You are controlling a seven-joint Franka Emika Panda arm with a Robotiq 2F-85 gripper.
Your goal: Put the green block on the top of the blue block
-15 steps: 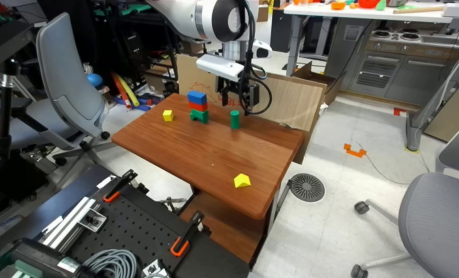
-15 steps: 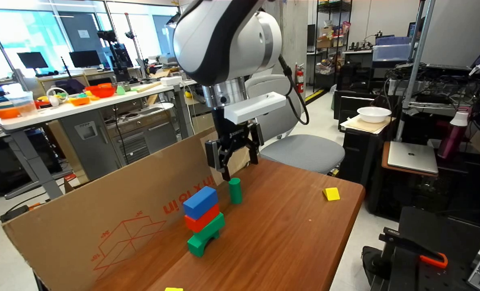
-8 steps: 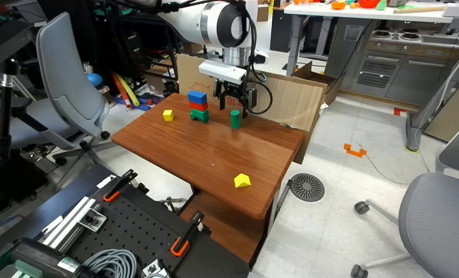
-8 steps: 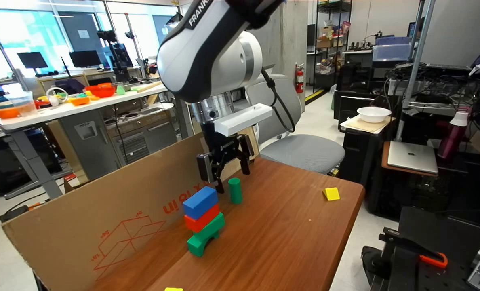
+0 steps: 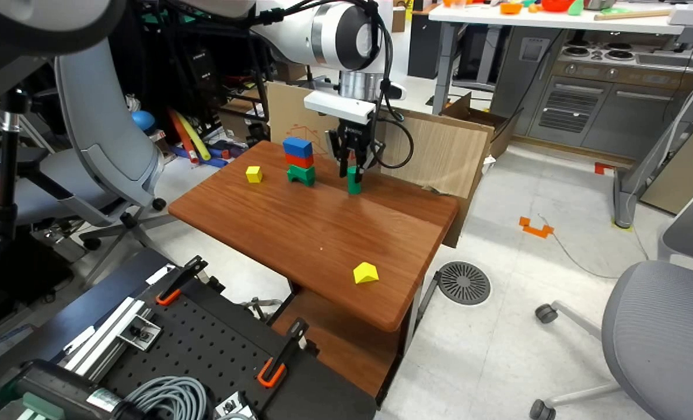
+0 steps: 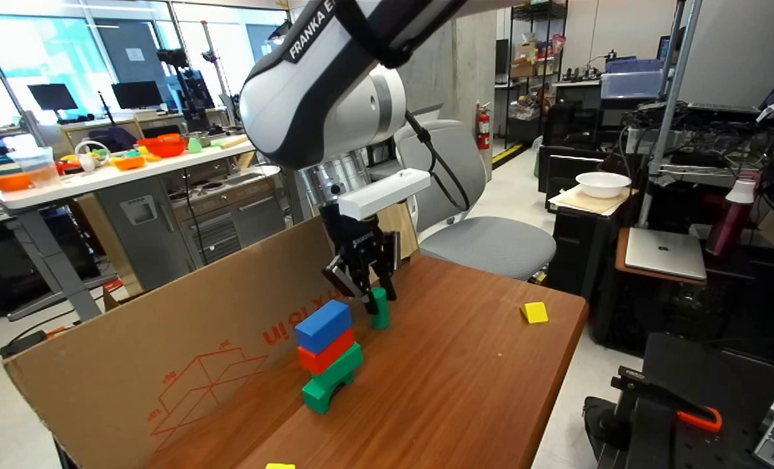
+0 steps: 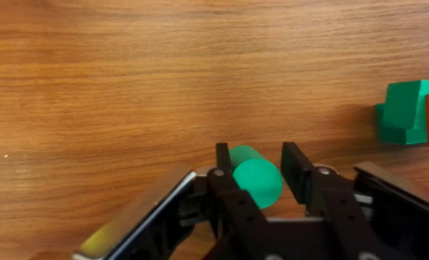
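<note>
The green block (image 5: 354,185) is an upright cylinder on the wooden table. My gripper (image 6: 382,305) points down over it, one finger on each side. In the wrist view the left finger lies against the green block (image 7: 259,182), while a narrow gap separates the right pad (image 7: 294,173) from it. The jaws are partly drawn in but not closed on it. The blue block (image 6: 324,326) tops a stack beside it, resting on a red block (image 6: 327,352) above a green arch piece (image 6: 335,378). The wrist view cuts off the stack, leaving the blue block out of sight.
A yellow cube (image 5: 254,174) lies beyond the stack, and a yellow wedge (image 5: 366,273) sits near the table's opposite end. A cardboard panel (image 6: 185,345) stands along the table edge close behind the gripper and stack.
My gripper has come down around the green cylinder, and its fingers, wide apart before, have drawn closer together. The stack and yellow pieces have stayed put.
</note>
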